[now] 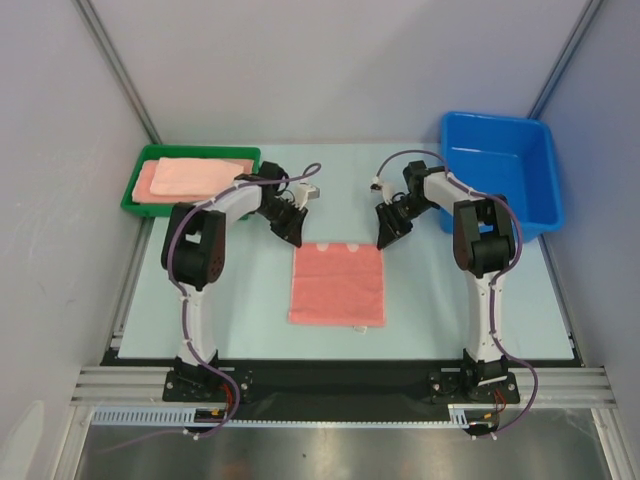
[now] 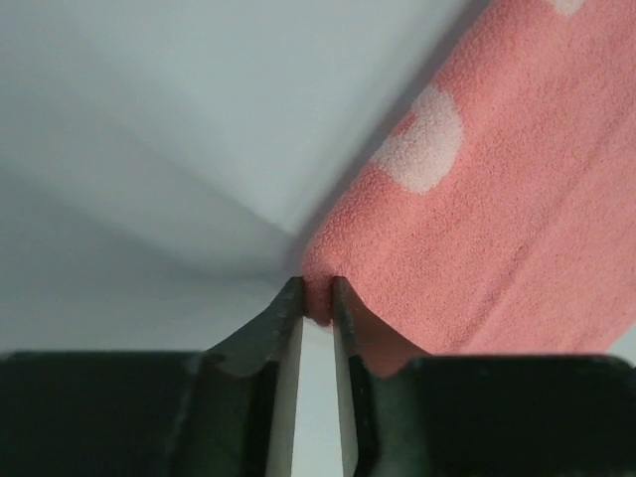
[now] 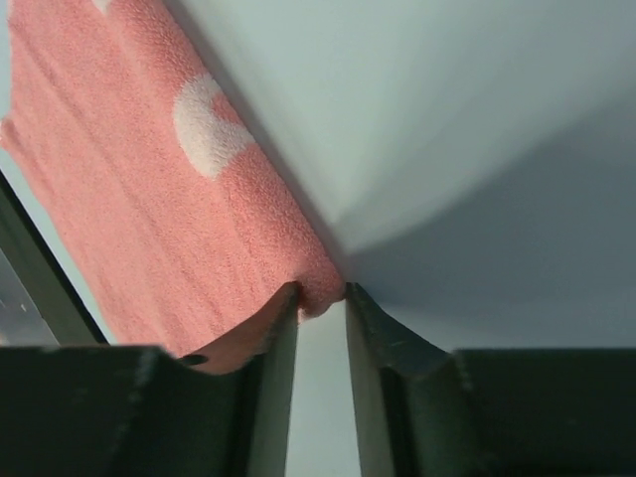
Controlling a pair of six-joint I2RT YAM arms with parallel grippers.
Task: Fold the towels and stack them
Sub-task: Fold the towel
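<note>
A pale bench point(image 1: 440, 290) fills the middle of the overhead view, closed in by grey walls on three sides. Two robot arms rise from the near edge and reach inward toward the centre.

At the far right corner of the bench sits a large blue bin point(image 1: 497, 178). At the far left sits a smaller green tray point(image 1: 130, 196), and in it lie folded towels point(image 1: 195, 177), peach and salmon, one on another.

Between the arms, a pink towel point(image 1: 338, 285) lies spread flat on the bench, roughly square, its sides running parallel to the bench edges. Small white round spots show along its far edge.

The left claw point(image 1: 292, 235) is at the towel's far left corner and the right claw point(image 1: 385, 238) is at its far right corner.

In the left wrist view, the left claw point(image 2: 318, 298) has its fingertips drawn close together, clamped on the very corner of the pink towel point(image 2: 497, 219), which puckers up between them.

In the right wrist view, the right claw point(image 3: 320, 298) has its fingertips a little wider, and the corner of the pink towel point(image 3: 149, 219) bulges between them, touching both tips, so it too is pinched.
</note>
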